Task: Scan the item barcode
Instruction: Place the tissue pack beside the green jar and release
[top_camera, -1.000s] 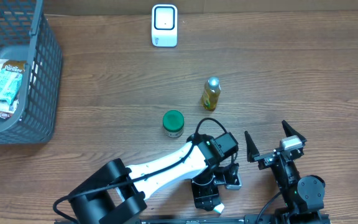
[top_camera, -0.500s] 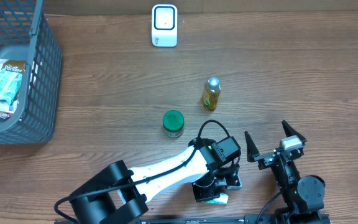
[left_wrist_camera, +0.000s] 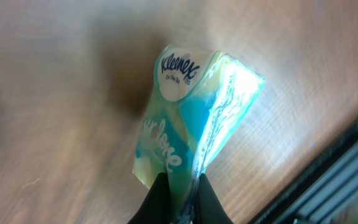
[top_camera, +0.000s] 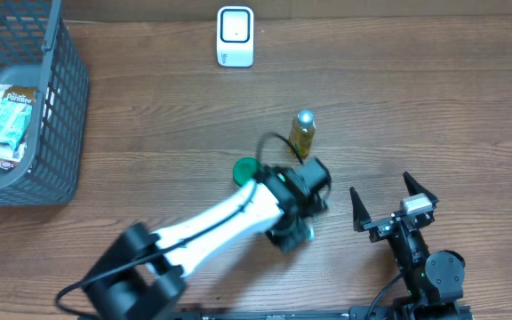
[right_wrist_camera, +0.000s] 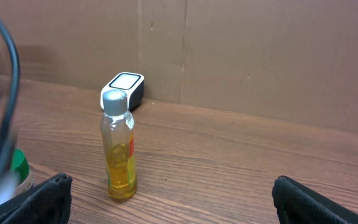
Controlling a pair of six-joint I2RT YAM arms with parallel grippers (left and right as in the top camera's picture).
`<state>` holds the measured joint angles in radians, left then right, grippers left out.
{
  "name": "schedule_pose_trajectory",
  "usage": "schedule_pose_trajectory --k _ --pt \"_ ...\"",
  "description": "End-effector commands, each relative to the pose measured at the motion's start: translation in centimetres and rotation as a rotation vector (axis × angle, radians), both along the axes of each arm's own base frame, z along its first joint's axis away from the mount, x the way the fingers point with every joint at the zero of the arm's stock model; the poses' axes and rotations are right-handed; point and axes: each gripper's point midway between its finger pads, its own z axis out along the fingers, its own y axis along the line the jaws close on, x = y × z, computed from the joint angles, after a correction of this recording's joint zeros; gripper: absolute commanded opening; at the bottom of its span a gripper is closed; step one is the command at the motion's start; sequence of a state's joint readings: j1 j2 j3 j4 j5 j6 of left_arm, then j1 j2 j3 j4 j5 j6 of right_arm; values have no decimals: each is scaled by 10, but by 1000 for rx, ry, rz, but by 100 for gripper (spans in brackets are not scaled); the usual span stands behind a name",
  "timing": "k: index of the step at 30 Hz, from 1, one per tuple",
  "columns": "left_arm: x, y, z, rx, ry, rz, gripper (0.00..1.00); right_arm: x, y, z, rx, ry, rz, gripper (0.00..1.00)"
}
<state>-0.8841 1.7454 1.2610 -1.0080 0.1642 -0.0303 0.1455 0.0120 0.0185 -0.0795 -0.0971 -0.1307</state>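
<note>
1. Left end effector [left_wrist_camera: 179,191] is clenched on the pack [left_wrist_camera: 180,118], pinching one crimped end. The Kleenex logo faces the wrist camera.
2. Pack looks lifted off the desk [top_camera: 149,133]. The wood behind it is blurred in the wrist view, so contact can't be confirmed.
3. In the overhead view the pack is mostly hidden under the left arm's tip, near the desk centre. It is just beside the jar [top_camera: 245,166] and near the bottle [top_camera: 301,133].
4. Scanner [top_camera: 236,36] stands at the far edge, well apart from the pack, with its window facing up.
5. Right end effector [top_camera: 389,203] is released, fingers spread wide and holding nothing. It is parked at the near edge, apart from everything.
6. The right wrist view shows the bottle upright, with the scanner behind it and the green jar lid at the left edge.
7. Basket [top_camera: 60,98] sits far left with packets inside, apart from the action.
8. Progress: the grasp looks done and the pick-up looks done or nearly so. Roughly a third of the way, I'd judge.
9. Left to do: carry the pack across to the scanner, turn the barcode to the window, then hold for the read.
10. Barcode isn't visible in any view, so I can't tell which face carries it. The pack may need rotating.
11. Risk: the thin pinch on soft wrap could let the pack swing or slip.
</note>
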Motion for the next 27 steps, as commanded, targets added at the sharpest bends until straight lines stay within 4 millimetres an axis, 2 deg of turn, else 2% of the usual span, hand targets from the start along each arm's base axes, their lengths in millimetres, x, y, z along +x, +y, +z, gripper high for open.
schedule_pose_trajectory --k 1,3,6,10,12,14,16,18,21,24,27 --pt "42 15 44 -46 -120 291 4 1 -2 -2 2 -1 -10 100" --pt "54 27 50 -51 -126 374 4 1 -2 -2 2 -1 -10 100" --pt "63 45 47 -28 -106 457 5 1 -2 -2 2 -1 -10 100" --pt "59 61 37 14 -62 489 14 1 -2 -2 2 -1 -10 100" --pt "55 65 33 32 -49 488 22 1 -2 -2 2 -1 -10 100" --pt "52 65 31 38 -40 484 37 1 -2 -2 2 -1 -10 100" --pt "48 62 31 31 -24 477 45 1 -2 -2 2 -1 -10 100" --pt "45 60 31 20 -6 474 51 1 -2 -2 2 -1 -10 100" --pt "44 58 32 13 2 473 53 1 -2 -2 2 -1 -10 100" --pt "53 59 44 -16 -31 484 52 1 -2 -2 2 -1 -10 100" --pt "74 64 77 -85 -102 516 52 1 -2 -2 2 -1 -10 100"
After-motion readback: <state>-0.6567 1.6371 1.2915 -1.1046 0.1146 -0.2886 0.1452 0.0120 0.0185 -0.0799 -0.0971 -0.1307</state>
